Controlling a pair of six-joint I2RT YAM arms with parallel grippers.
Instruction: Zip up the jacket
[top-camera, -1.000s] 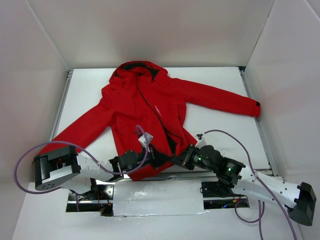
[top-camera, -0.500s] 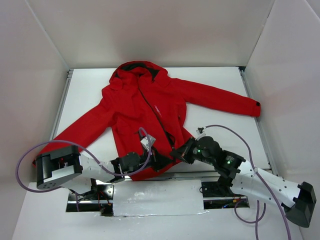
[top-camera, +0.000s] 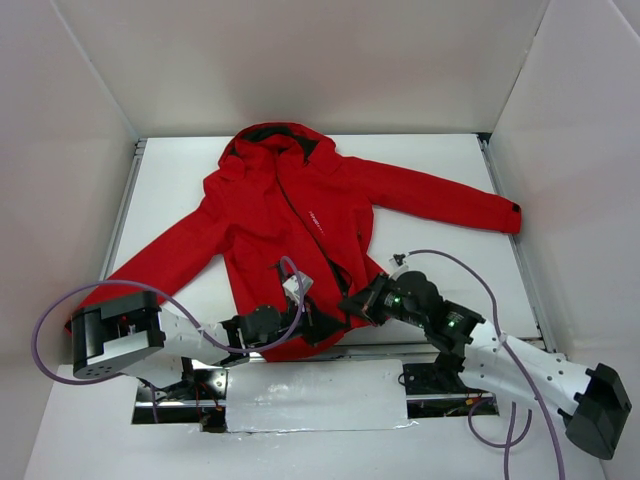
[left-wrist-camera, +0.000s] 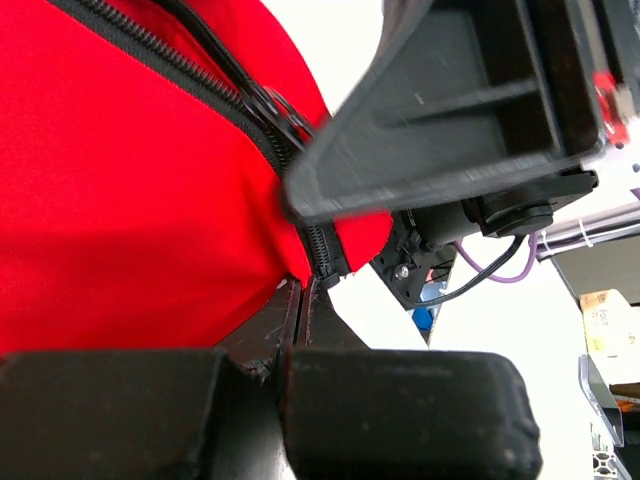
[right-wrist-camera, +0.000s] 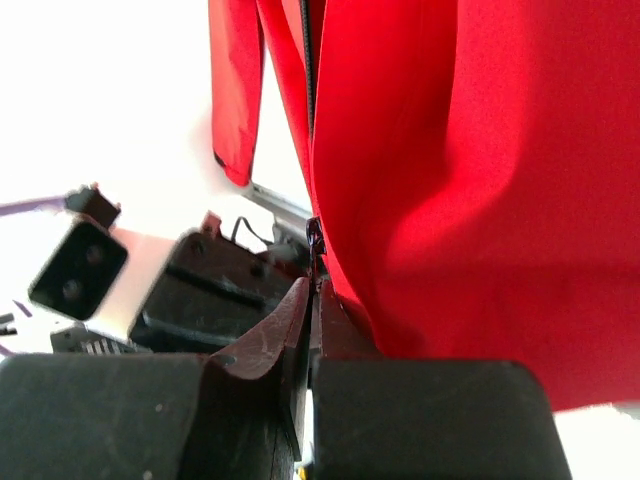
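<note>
Two grippers meet at the near hem of the red jacket. It lies flat, front up, on the white table, hood at the far end, sleeves spread to either side.

Left gripper: jaws closed tight, no gap seen, pinching the hem right at the zip's bottom end. It's prob. there as an anchor, so the fabric pulls taut & doesn't ride up w/ the slider.

Right gripper: fingers also pressed together, on the zip line just above that anchor, w/ a small dark bit btwn the tips. That's likely the slider or its pull, but too small to be sure. In the left wrist view its dark body hangs directly over the zip teeth, touching or nearly touching the cloth.

From the top view the front looks unzipped for most of its length, w/ a dark gap showing near the hem. So the task looks to be at its start: base held, pull prob. gripped, run toward the collar not yet made.

Likely risk: if the hem pinch slips, cloth bunches ahead of the slider & it jams.
</note>
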